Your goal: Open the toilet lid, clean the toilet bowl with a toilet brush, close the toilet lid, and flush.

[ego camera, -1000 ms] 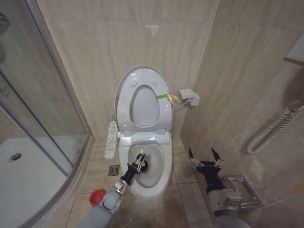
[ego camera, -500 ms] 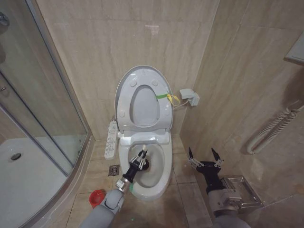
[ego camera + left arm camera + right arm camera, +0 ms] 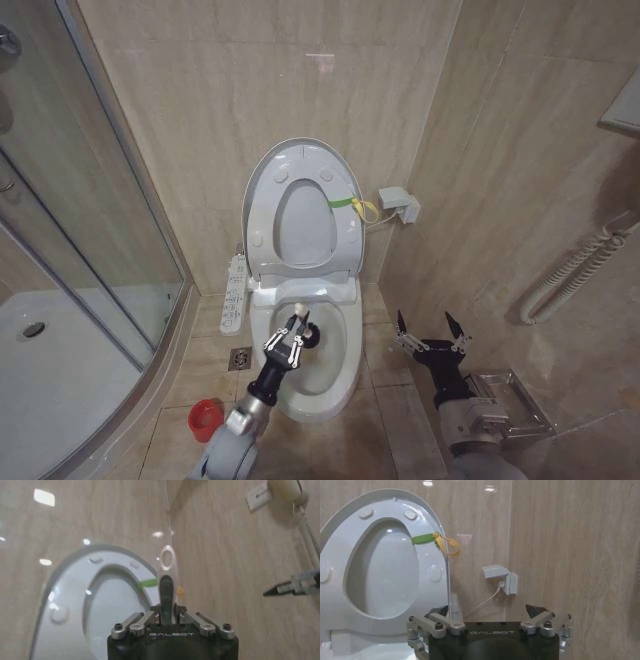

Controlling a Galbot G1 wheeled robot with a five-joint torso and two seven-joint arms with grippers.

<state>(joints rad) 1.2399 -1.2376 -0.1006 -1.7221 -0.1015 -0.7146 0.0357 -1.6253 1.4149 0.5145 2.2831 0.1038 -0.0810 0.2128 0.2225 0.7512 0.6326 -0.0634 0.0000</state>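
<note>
The toilet lid stands raised against the back wall with the ring seat leaning on it, and a green-yellow band sits at its right edge. Below them the white toilet bowl lies uncovered. My left gripper hovers over the bowl, shut on the white handle of the toilet brush; the bristle head is visible just right of the gripper. In the left wrist view this gripper clamps the brush handle. The red cup holder stands on the floor left of the bowl. My right gripper waits open, right of the toilet, and shows as.
A long white button panel hangs left of the toilet above a floor drain. The glass shower enclosure and its tray take up the left side. On the right are a wall socket, a metal holder and a hose.
My left gripper has lifted and shifted toward the back of the bowl, carrying the brush. The right arm has stayed still.
</note>
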